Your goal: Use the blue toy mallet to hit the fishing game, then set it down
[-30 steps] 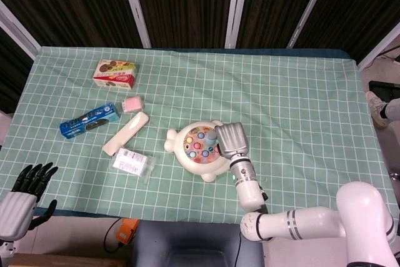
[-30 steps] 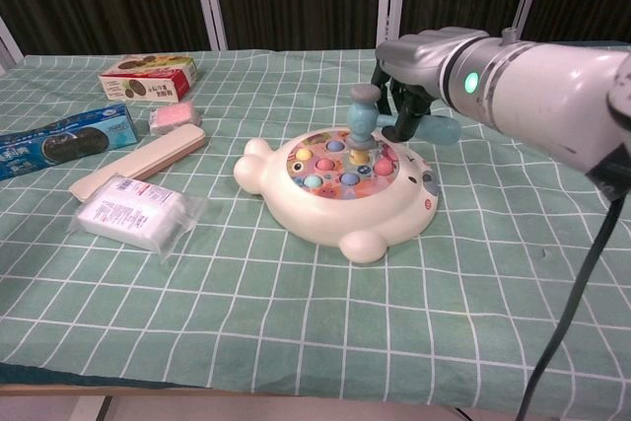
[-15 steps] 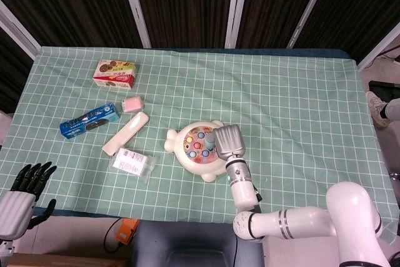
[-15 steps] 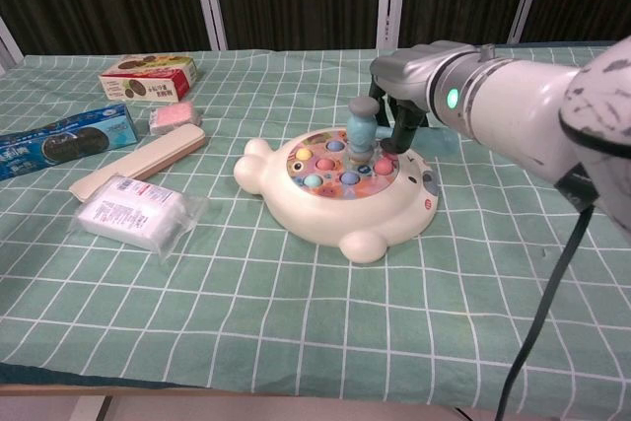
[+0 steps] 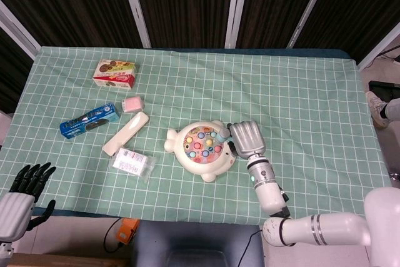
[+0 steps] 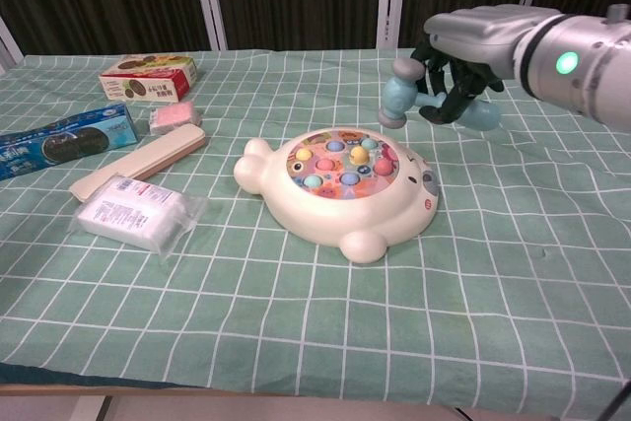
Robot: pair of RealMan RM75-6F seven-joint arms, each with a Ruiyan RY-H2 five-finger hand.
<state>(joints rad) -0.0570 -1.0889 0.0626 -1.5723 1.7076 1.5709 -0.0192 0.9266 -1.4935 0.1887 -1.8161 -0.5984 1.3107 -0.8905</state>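
Head view
Your right hand: your right hand (image 5: 247, 138) sat just right of the fishing game (image 5: 201, 148), back upward, forearm running down toward the bench's near edge.
Its grip: fingers were wrapped around the blue toy mallet (image 5: 222, 134), whose head showed over the game's right rim.
Your left hand: your left hand (image 5: 25, 187) hung off the near left corner, dark fingers spread, holding nothing.
Surface: the bench (image 5: 300, 92) wore a green cloth with a white grid; dark panels with pale posts stood behind it.
Around: a cookie box (image 5: 115, 73) lay far left, a blue cookie pack (image 5: 90, 120) below it, a small pink block (image 5: 132, 103) beside that, then a long cream bar (image 5: 125, 133) and a clear packet (image 5: 132, 162), all well left of the game.

Chest view
Your right hand: here you had the hand (image 6: 461, 66) raised above and right of the game (image 6: 340, 189), wrist entering from the right.
Mallet: the mallet (image 6: 399, 96) was clear of the game, head tilted down-left, its handle end sticking out to the right of your fingers.
Left hand: it did not show here.
Around: the box (image 6: 148, 77), blue pack (image 6: 64, 141), pink block (image 6: 175, 116), cream bar (image 6: 138, 162) and packet (image 6: 133, 212) lay left.
In the way: nothing stood between mallet head and game.
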